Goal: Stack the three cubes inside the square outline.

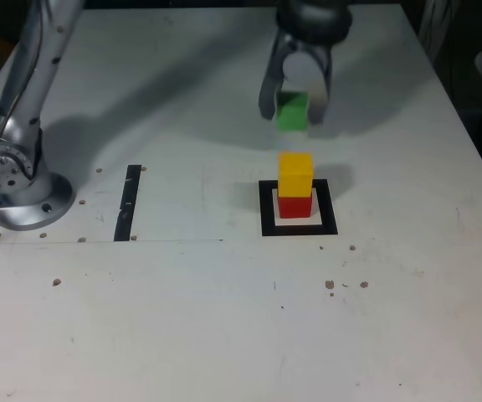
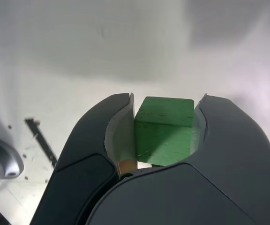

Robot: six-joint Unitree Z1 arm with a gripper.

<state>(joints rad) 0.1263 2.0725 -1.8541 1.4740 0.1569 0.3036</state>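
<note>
A yellow cube sits on top of a red cube inside the square outline of black tape. Farther back over the white table, my gripper is shut on the green cube. In the wrist view the green cube fills the space between the two dark fingers, which press on its two sides, and my gripper points down at the table. The green cube hangs above the table, held in my gripper.
The arm's metal base is bolted at the exterior view's left edge. A straight black tape strip lies between the base and the square outline. Small dark specks dot the near half of the table.
</note>
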